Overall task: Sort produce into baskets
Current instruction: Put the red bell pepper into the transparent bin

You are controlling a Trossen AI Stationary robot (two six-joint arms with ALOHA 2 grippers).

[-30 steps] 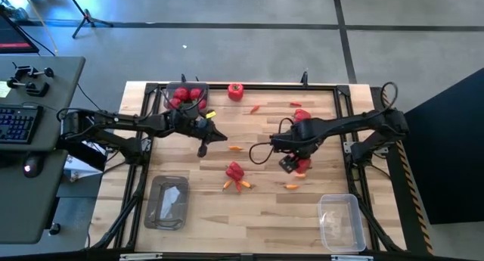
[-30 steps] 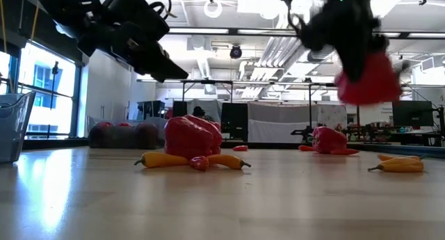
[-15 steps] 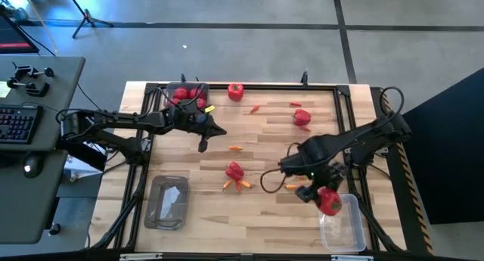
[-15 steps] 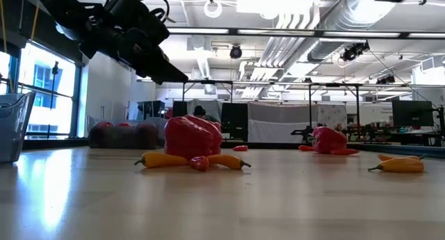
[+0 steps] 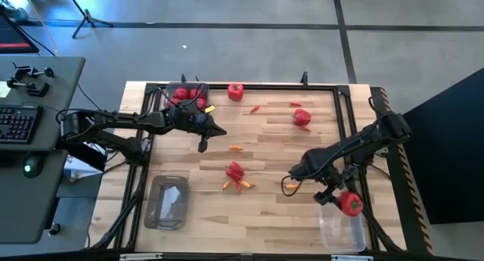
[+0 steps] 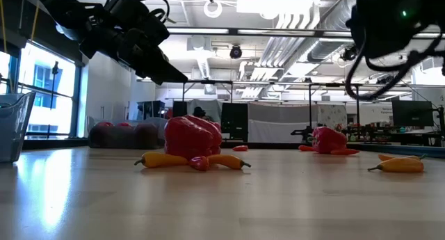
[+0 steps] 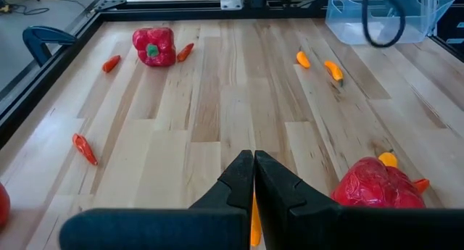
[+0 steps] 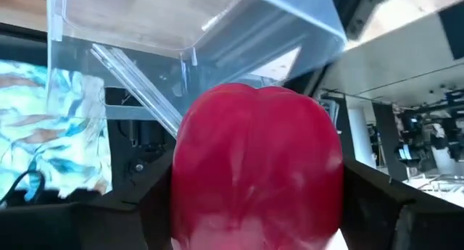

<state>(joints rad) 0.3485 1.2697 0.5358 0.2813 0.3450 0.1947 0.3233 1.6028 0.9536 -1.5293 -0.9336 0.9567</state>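
Note:
My right gripper (image 5: 342,200) is shut on a red bell pepper (image 5: 350,205) above the far end of the clear basket (image 5: 339,232) at the table's near right corner. In the right wrist view the pepper (image 8: 257,163) fills the middle, with the basket (image 8: 196,32) beyond it. My left gripper (image 5: 203,146) hangs shut and empty above the table's far left part, beside a basket (image 5: 187,97) holding round red fruits. Another pepper (image 5: 235,171) lies mid-table on slim orange pieces (image 5: 240,185). My right gripper pinches the red bell pepper between its two fingers, one dark finger (image 8: 148,206) on each of the pepper's opposite sides (image 8: 185,185). The fingers slant downward from the table's middle. The pepper is lifted clear, above the basket's far end.
A third clear basket (image 5: 168,202) stands at the near left. Red peppers lie at the far edge (image 5: 235,91) and far right (image 5: 302,117). Small orange and red pieces (image 5: 236,148) (image 5: 255,107) (image 5: 290,187) are scattered over the wood. A desk with a keyboard (image 5: 17,125) stands left of the table.
My right gripper has carried the red bell pepper from the table's middle right toward the near right corner, turning its wrist, and now holds it over the near right basket. It has left the low view's upper right. My left gripper has kept still.

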